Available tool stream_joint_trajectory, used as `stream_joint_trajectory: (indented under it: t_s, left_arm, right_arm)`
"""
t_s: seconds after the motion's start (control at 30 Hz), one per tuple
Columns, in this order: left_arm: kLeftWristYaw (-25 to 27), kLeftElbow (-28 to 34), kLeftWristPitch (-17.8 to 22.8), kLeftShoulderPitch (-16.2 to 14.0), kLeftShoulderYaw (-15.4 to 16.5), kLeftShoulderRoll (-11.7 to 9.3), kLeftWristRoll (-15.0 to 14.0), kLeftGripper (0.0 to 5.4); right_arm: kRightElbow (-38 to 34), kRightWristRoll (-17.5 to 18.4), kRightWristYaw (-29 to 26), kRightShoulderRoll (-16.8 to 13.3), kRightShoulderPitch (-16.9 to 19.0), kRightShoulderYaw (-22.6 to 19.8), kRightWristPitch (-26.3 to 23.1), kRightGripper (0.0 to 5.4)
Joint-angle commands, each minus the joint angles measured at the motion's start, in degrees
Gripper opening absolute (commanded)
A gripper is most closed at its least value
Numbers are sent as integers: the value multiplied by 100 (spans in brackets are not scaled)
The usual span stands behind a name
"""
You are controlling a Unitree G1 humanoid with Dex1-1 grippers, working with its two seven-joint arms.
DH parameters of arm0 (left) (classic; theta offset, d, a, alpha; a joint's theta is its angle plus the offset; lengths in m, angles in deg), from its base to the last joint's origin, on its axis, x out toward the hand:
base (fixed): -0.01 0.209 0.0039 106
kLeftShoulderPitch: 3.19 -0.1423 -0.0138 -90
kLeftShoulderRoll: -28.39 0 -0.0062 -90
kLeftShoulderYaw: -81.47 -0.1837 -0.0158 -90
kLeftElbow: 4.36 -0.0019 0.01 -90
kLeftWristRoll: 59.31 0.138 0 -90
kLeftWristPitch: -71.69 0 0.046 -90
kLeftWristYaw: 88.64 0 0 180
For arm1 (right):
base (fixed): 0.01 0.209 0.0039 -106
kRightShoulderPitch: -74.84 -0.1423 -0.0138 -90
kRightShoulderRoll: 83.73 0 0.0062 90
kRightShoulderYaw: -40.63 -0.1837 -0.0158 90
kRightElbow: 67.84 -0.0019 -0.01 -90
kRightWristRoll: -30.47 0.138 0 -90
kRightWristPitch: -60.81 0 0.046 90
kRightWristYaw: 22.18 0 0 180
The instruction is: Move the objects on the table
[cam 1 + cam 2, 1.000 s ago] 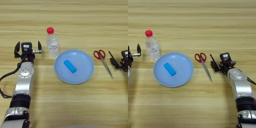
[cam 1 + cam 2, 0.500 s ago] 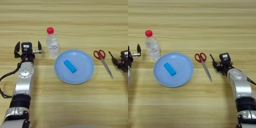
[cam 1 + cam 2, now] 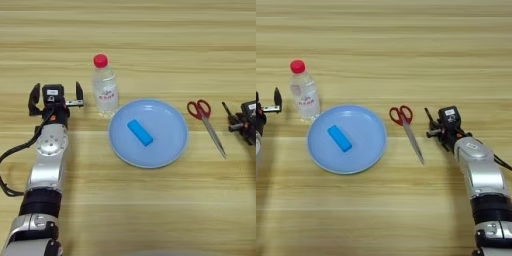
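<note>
On the wooden bench (image 3: 150, 210), the blue block (image 3: 139, 132) lies inside the light-blue plate (image 3: 170, 150), between a water bottle (image 3: 104, 85) and red-handled scissors (image 3: 406, 127). The left hand (image 3: 55, 95) is spread, empty; for the right hand (image 3: 432, 125) I cannot tell.

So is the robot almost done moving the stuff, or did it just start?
One thing looks done: the blue block already lies on the light-blue plate. Nothing is in hand. The left gripper sits open beside the water bottle, holding nothing, and the right gripper rests near the red-handled scissors without touching them. Bottle and scissors lie untouched on the table.
</note>
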Motion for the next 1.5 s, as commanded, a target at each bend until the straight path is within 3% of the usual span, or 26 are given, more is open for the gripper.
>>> stream_joint_trajectory:
  t_s: [0.03, 0.6, 1.07, 1.27, 1.5]
  left_arm:
    - [-8, -14, 77, 33, -19, -17, 37, 540]
    - [-18, -27, 80, 48, -24, -11, 44, 540]
    - [-12, -15, 82, 39, -21, -17, 43, 540]
    - [-4, -6, 82, 30, -18, -25, 41, 540]
    - [-4, 24, 89, 13, -23, -18, 41, 540]
  right_arm:
    - [9, 4, -35, 24, 106, 44, -128, 48]
    - [-156, 94, -22, 84, 106, 1, -168, 30]
    - [-1707, 364, -18, 238, 315, 66, -643, 30]
    - [-2328, 354, -21, 422, 278, 411, -882, 30]
    - [-2781, 241, -67, 710, 174, 1153, -1114, 30]
